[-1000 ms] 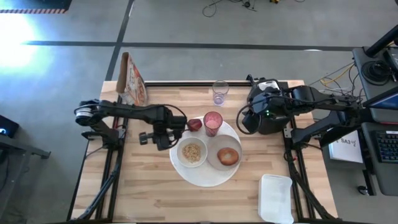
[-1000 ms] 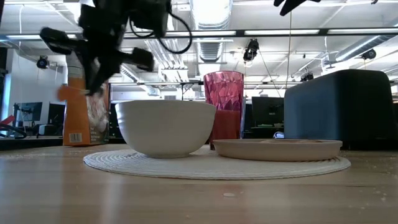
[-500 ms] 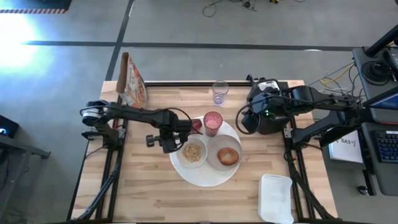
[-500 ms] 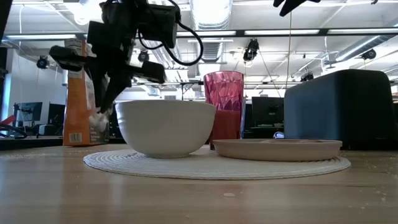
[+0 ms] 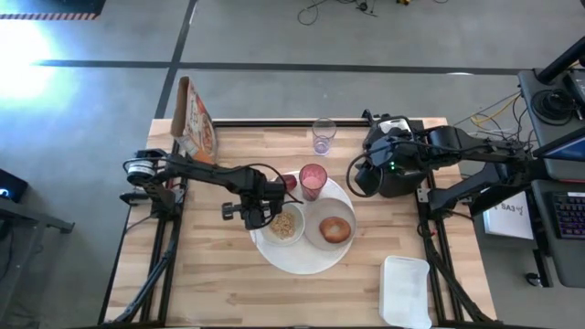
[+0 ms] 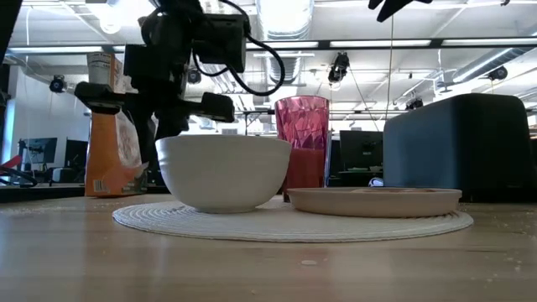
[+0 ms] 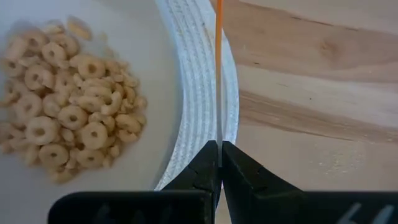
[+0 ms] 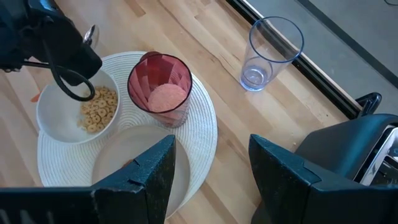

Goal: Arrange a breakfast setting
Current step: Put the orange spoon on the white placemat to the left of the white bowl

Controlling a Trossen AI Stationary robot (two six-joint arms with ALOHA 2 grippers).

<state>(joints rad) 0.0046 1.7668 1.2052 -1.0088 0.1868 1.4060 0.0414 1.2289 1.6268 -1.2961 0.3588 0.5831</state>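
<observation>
A big round white placemat (image 5: 306,260) carries a small white bowl (image 5: 285,223) of cereal rings, a small pale plate (image 5: 320,239) with a browned bread ring (image 5: 335,228), and a pink cup (image 5: 313,181). A dark-red fruit (image 5: 289,182) lies by the cup. My left gripper (image 5: 259,212) hangs at the bowl's left side, pointing down, shut on the metal spoon (image 8: 91,32). My right gripper (image 8: 211,168) waits open, raised at the table's far right. My left gripper pinches the spoon's thin handle (image 7: 218,134) between its two fingertips, edge-on, coming from above and pointing down. The handle runs on past the fingers over the big placemat's rim (image 7: 205,74). The spoon's bowl end shows on the gripper's other side.
A clear stemless glass (image 5: 324,135) stands at the far edge, a cereal box (image 5: 195,117) at the far left corner, a white rectangular tray (image 5: 406,291) at the near right. Bare wood lies left of the placemat and along the near edge.
My left gripper, still shut on the spoon, has moved down and toward the table's right, from left of the placemat to the bowl's left side, tipping a little steeper. Everything on the placemat has stayed put.
</observation>
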